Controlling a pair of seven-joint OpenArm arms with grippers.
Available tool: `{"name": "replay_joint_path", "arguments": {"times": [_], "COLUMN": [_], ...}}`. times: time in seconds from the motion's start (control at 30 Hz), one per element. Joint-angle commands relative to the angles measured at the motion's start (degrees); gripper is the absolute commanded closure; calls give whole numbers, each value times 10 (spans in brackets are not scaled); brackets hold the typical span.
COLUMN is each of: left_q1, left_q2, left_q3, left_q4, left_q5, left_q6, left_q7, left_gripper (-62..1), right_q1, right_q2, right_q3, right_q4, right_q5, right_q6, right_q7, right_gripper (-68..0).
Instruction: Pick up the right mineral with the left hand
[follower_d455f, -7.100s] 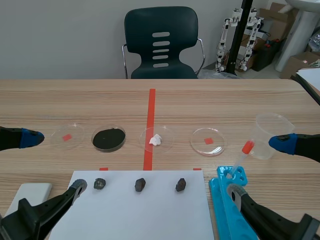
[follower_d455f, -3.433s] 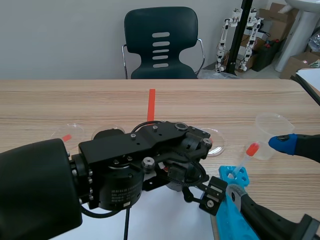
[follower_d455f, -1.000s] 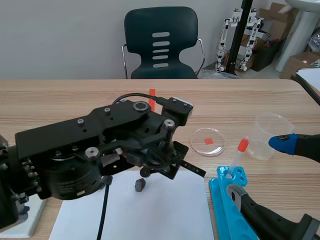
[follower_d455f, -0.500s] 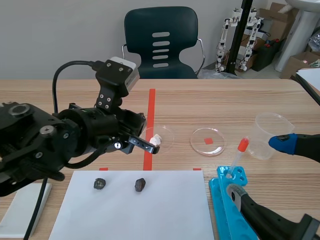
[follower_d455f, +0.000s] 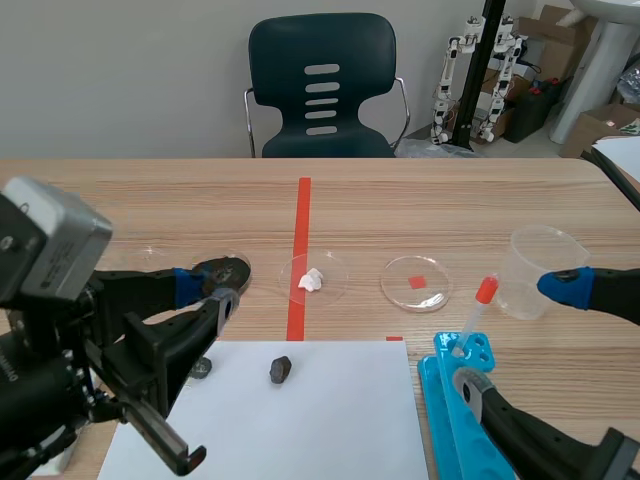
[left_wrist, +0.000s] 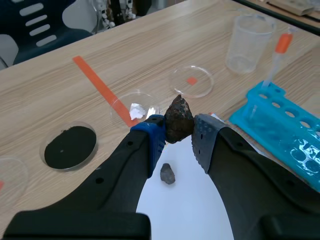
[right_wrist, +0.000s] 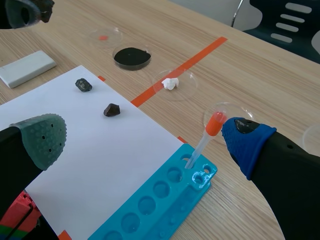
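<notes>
Nearest the robot, the left pincer is pinching the mineral, a dark, rough, pointed stone. It sits between the blue pad and the grey pad, well above the white paper. Only the pad tips hold it, at its lower half, and its peak stands above them. The right pincer hangs spread with nothing between its fingers, over the near corner of the blue rack, in which a dropper with an orange-red bulb stands.

On the paper lie two more stones, one near the middle and one at the left. The right part of the sheet is bare.

I judge the pick-up itself to be done, with the arm now in the lift-and-hold step. What is called for next is a steady grip and a slow carry. The stone is uneven and caught on a small contact, so a jolt could make it twist or slip out.

Further along the bench stands a row of shallow dishes. One holds black powder, one a white lump, and one is clear over a red mark. A plastic cup stands to the right of the row. Beyond the far edge of the bench is a dark chair.
</notes>
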Motion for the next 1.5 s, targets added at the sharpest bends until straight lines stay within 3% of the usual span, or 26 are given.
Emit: {"name": "replay_joint_path", "arguments": {"times": [0.0, 0.17, 0.5, 1.47], "left_q1": [20, 86, 155, 155], "left_q2": [0, -10, -10, -10], "left_q3": [-3, -16, -64, -68], "left_q4": [13, 22, 22, 22], "left_q5": [22, 72, 99, 99], "left_q6": [-2, -2, -1, -1], "left_q7": [-30, -82, -106, -106], "left_gripper": [-117, -117, -117, -117], "right_q1": [4, 4, 4, 4], "right_q2": [0, 0, 0, 0], "right_q3": [0, 0, 0, 0], "right_q4": [9, 9, 9, 9], "right_q5": [8, 8, 8, 8], "right_q6": [0, 0, 0, 0], "right_q7": [8, 8, 8, 8], "right_gripper": [-679, -679, -679, -679]}}
